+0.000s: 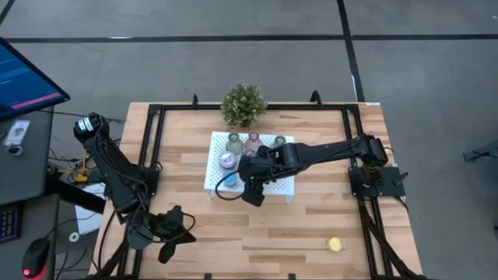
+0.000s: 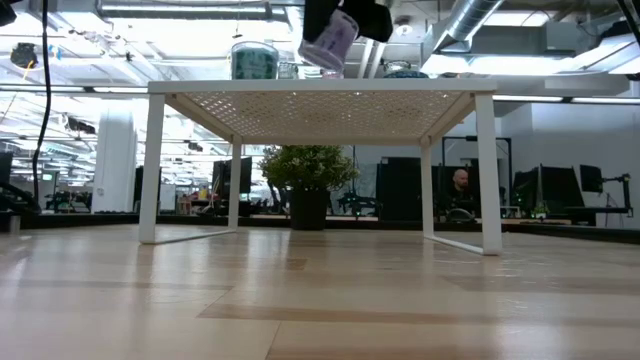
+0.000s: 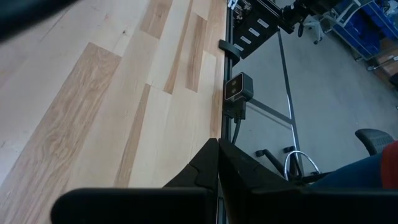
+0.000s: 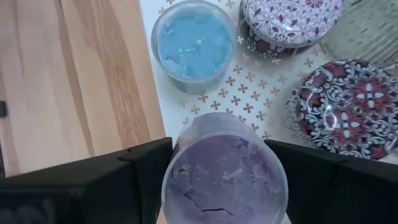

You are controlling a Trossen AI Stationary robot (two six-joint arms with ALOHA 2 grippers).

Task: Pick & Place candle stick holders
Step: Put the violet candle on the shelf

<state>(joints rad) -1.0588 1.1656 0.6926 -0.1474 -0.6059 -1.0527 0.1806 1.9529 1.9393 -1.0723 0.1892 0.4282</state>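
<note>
A white perforated tray (image 1: 286,185) stands mid-table. On it are narrow-necked vase-shaped holders, two green (image 1: 233,142) (image 1: 280,141) and one pink (image 1: 253,141), a blue puck (image 4: 193,43) and two patterned pucks (image 4: 289,18) (image 4: 348,109). My right gripper (image 4: 224,171) hangs over the middle of the tray's near part, shut on a lilac puck (image 2: 328,40). A yellow puck (image 1: 334,244) lies on the table at the near right. My left gripper (image 1: 167,237) waits shut near the table's near left corner, holding nothing. My right gripper pinches the lilac puck's round side wall (image 4: 177,168) between its two fingers (image 4: 140,177), one on each opposite side. The fingers come from above, slanting down. The puck is tilted and lifted clear, a little above the tray's top.
A bushy potted plant (image 1: 243,105) stands at the table's far edge behind the tray. A black frame (image 1: 156,148) runs along the table's sides. Bare wood lies left of the tray and along the near edge.
</note>
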